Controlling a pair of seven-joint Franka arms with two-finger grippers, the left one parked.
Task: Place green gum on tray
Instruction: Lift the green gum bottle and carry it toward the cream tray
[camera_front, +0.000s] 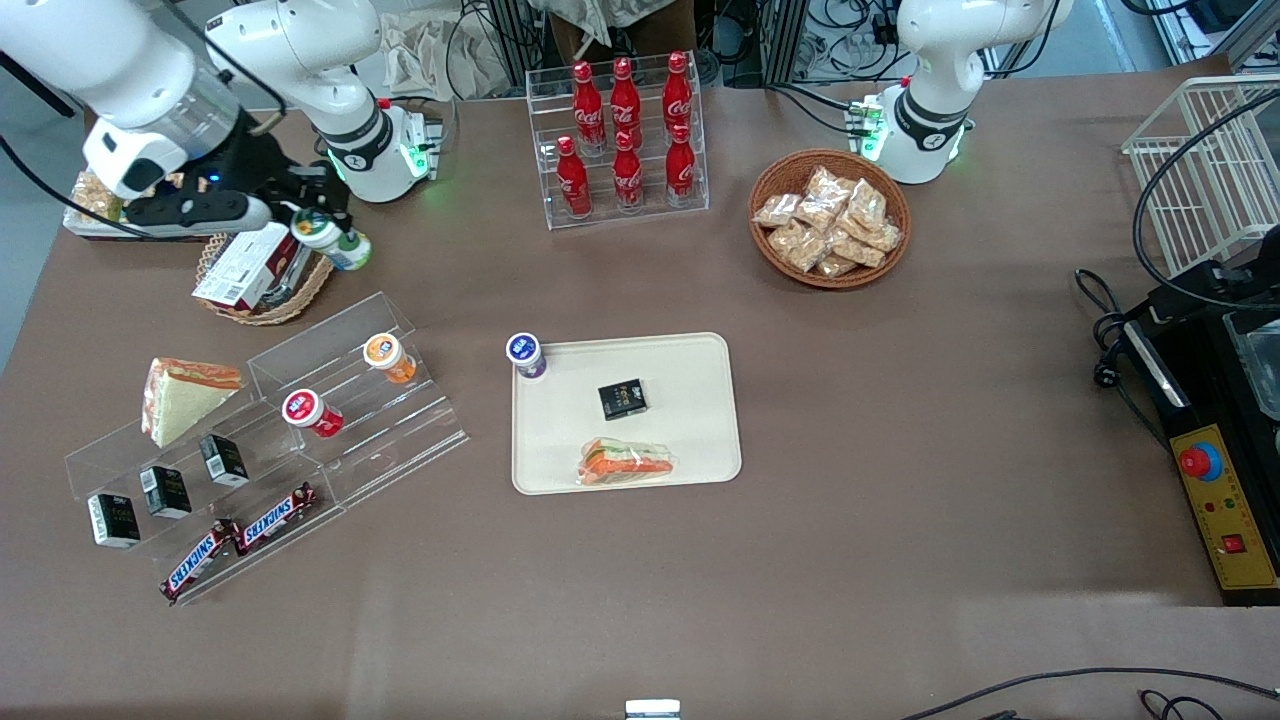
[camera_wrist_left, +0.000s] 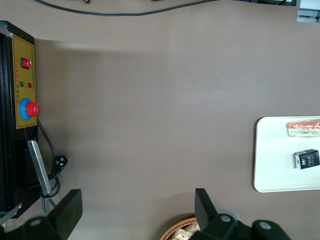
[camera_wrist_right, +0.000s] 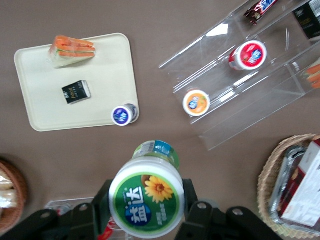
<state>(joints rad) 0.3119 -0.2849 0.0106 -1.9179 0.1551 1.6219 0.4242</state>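
Note:
My right gripper (camera_front: 322, 230) is shut on the green gum (camera_front: 331, 240), a small green bottle with a white lid, and holds it in the air beside a wicker basket at the working arm's end of the table. In the right wrist view the gum's green-and-yellow lid (camera_wrist_right: 146, 201) sits between the two black fingers (camera_wrist_right: 102, 200). The cream tray (camera_front: 690, 370) lies at the table's middle, nearer the front camera than the gripper. It also shows in the right wrist view (camera_wrist_right: 45, 105). On it lie a black packet (camera_front: 622, 398) and a wrapped sandwich (camera_front: 626, 463).
A purple-lidded bottle (camera_front: 525, 355) stands at the tray's corner. A clear stepped stand (camera_front: 380, 430) holds an orange-lidded bottle (camera_front: 388, 357), a red-lidded bottle (camera_front: 311, 412), black packets and Snickers bars. A wicker basket with boxes (camera_front: 255, 280), a cola rack (camera_front: 625, 140) and a snack basket (camera_front: 830, 218) stand farther back.

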